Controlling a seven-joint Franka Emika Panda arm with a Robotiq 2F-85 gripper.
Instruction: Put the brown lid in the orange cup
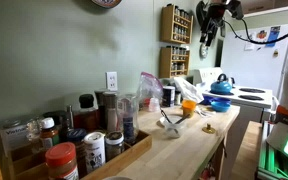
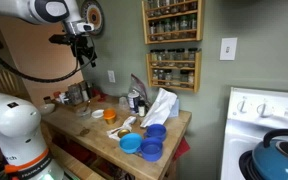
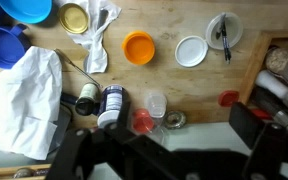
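Observation:
The orange cup (image 3: 138, 47) stands upright and empty on the wooden counter; it also shows in both exterior views (image 1: 188, 106) (image 2: 110, 115). The brown lid (image 3: 74, 17) is a flat golden-brown round cap lying to the cup's left in the wrist view, beside a white crumpled scrap. In an exterior view it is a small brown spot beside the blue bowls. My gripper (image 3: 169, 150) hangs high above the counter, open and empty, far from both; it also shows in both exterior views (image 1: 208, 35) (image 2: 84, 52).
Three blue bowls (image 3: 19, 10) and a white cloth (image 3: 24, 90) lie left of the lid. One white lid lies right of the cup. A dark bottle (image 3: 112, 105), a clear cup (image 3: 156, 103) and a red lid (image 3: 229, 98) stand along the back. A blue pot (image 1: 220, 100) sits on the stove.

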